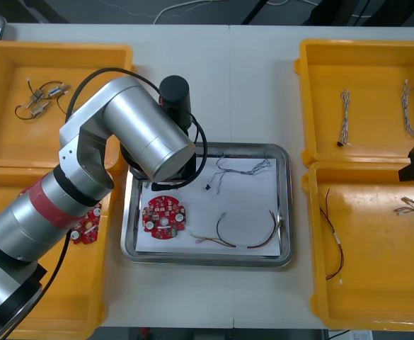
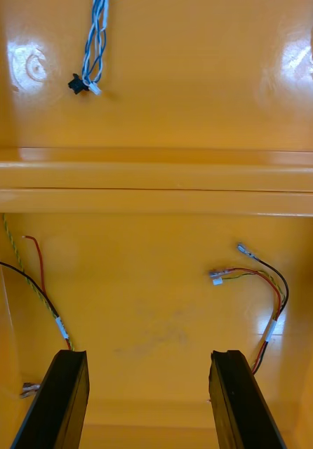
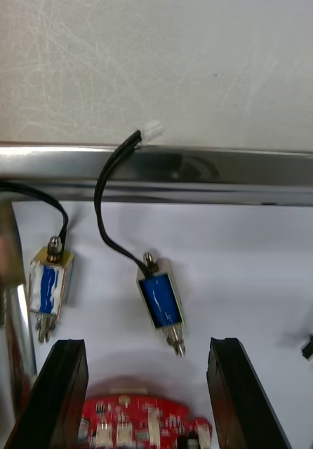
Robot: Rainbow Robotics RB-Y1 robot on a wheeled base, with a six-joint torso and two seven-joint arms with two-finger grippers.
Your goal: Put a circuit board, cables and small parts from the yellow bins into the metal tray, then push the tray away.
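My left arm (image 1: 136,127) reaches over the far left corner of the metal tray (image 1: 281,205). In the left wrist view my left gripper (image 3: 148,393) is open above the tray's white inside. A small metal part (image 3: 160,302) with a blue body and a black lead lies just beyond its fingertips, untouched. A second small metal part (image 3: 48,284) lies by the tray wall. The red circuit board (image 1: 164,216) lies in the tray, with a twisted blue and white cable (image 1: 242,170) and a black, red and yellow cable (image 1: 263,237). My right gripper (image 2: 149,400) hangs open over the near right bin (image 1: 369,312).
The far left bin (image 1: 1,134) holds small metal parts (image 1: 40,99). Another circuit board (image 1: 86,227) lies in the near left bin. Twisted cables (image 1: 345,117) lie in the far right bin. Red and black cables (image 2: 269,295) lie below my right gripper.
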